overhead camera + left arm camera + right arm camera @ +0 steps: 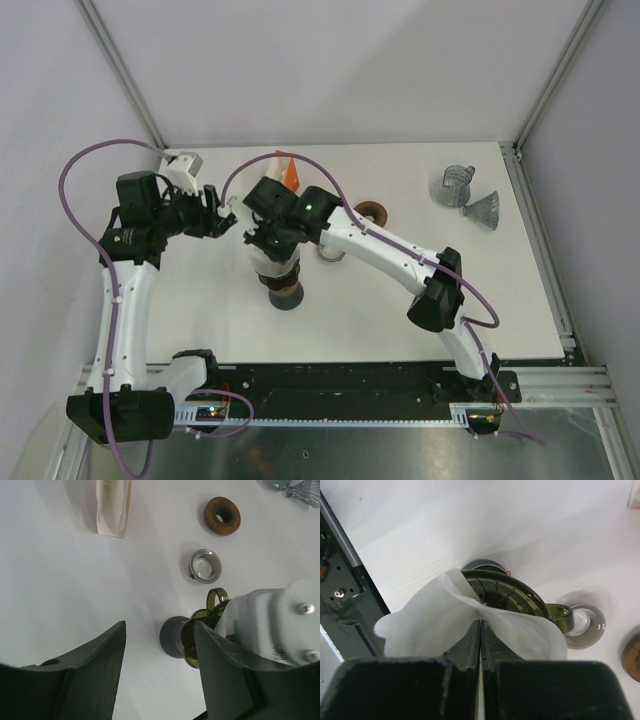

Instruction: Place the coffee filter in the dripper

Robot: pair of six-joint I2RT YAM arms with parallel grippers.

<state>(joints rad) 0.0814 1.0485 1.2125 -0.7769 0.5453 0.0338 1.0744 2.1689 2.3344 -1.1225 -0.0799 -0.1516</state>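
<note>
White paper coffee filter (427,622): our right gripper (480,630) pinches it, just over green glass dripper (520,592), middle of white counter (380,320). We lower straight down. Left gripper (159,627) spread, empty.

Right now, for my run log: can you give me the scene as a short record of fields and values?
right gripper: shut on the coffee filter
coffee filter: opened, over the mouth of the dripper, not yet released
left gripper: open, empty, beside the dripper
dripper: green, upright on a dark base
also on table: brown ring, metal ring, paper pack
</note>
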